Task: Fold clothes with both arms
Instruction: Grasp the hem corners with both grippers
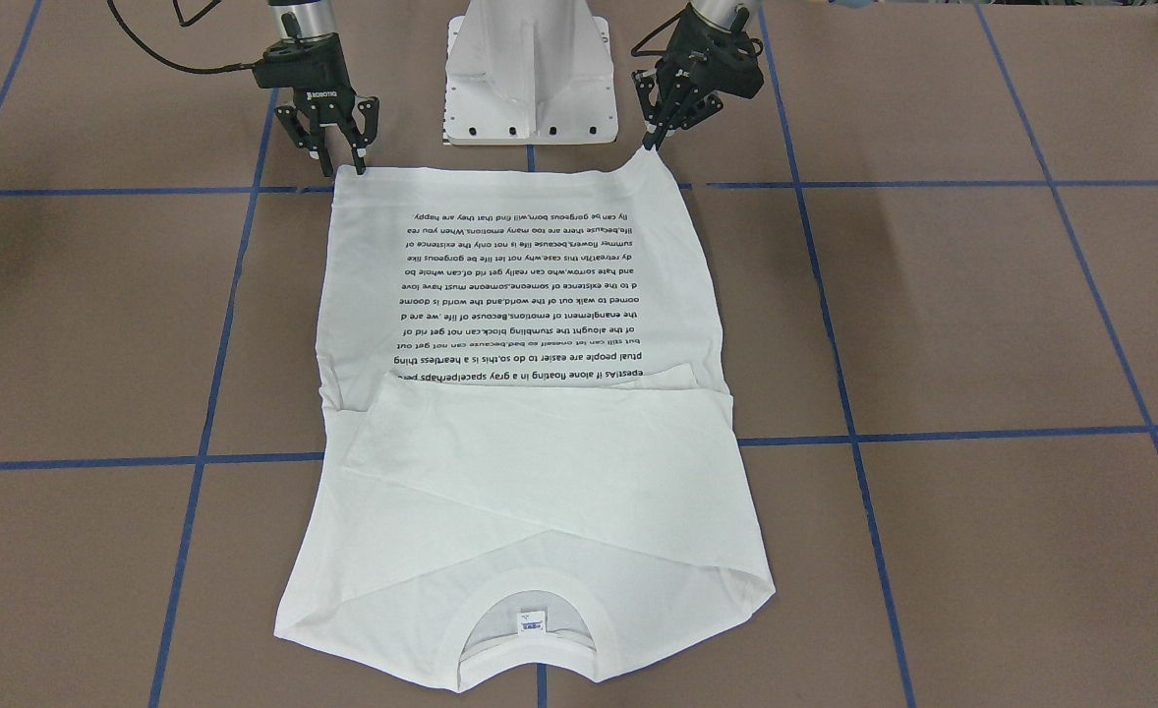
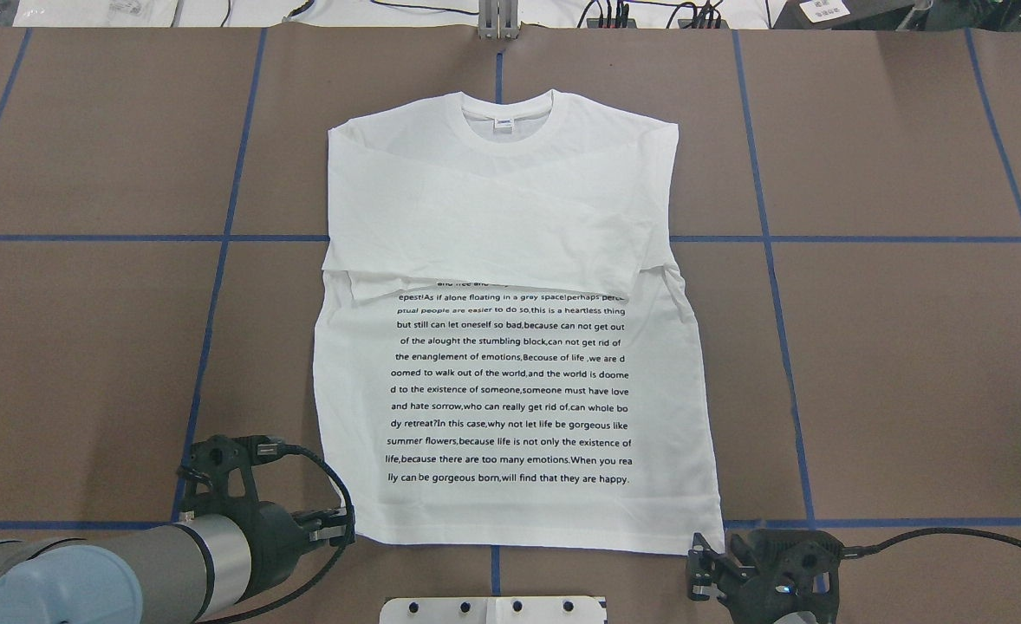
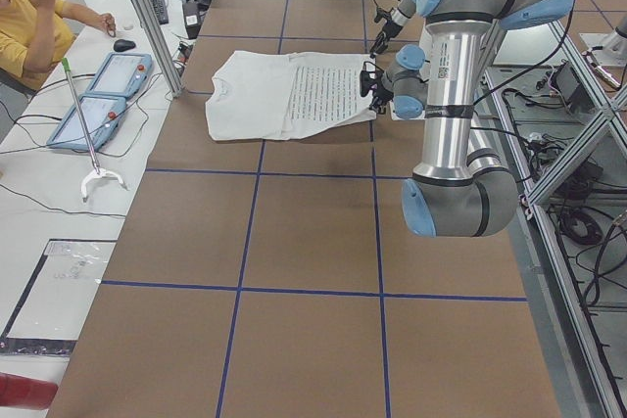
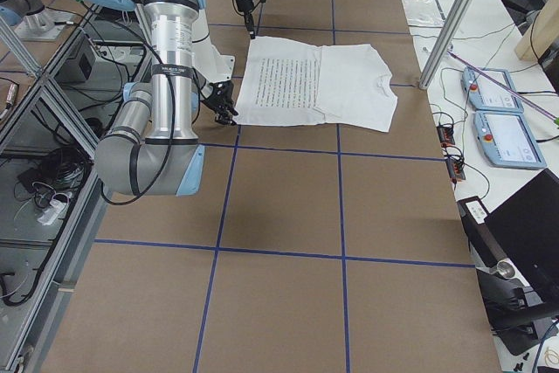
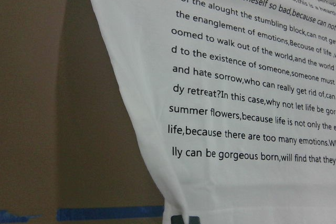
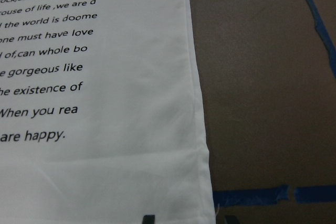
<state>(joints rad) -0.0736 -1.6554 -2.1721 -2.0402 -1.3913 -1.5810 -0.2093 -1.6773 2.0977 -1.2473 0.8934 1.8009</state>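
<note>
The white long-sleeved T-shirt [image 2: 510,199] lies flat on the table with its printed text up and its sleeves folded across the chest. The collar [image 2: 508,117] is far from the robot and the hem is near it. It also shows in the front view [image 1: 530,472]. My left gripper [image 1: 652,144] is shut on the hem's left corner, which rises to a small peak. It also shows in the overhead view [image 2: 343,525]. My right gripper [image 1: 345,165] is open and straddles the other hem corner; it also shows in the overhead view [image 2: 699,572]. The right wrist view shows the shirt's [image 6: 105,156] corner between two spread fingertips.
The white metal pedestal [image 1: 530,69] stands between the arms, just behind the hem. The brown table [image 2: 909,347] carries a grid of blue tape lines. An operator [image 3: 29,26] and control tablets [image 3: 98,100] are at a side bench beyond the collar end.
</note>
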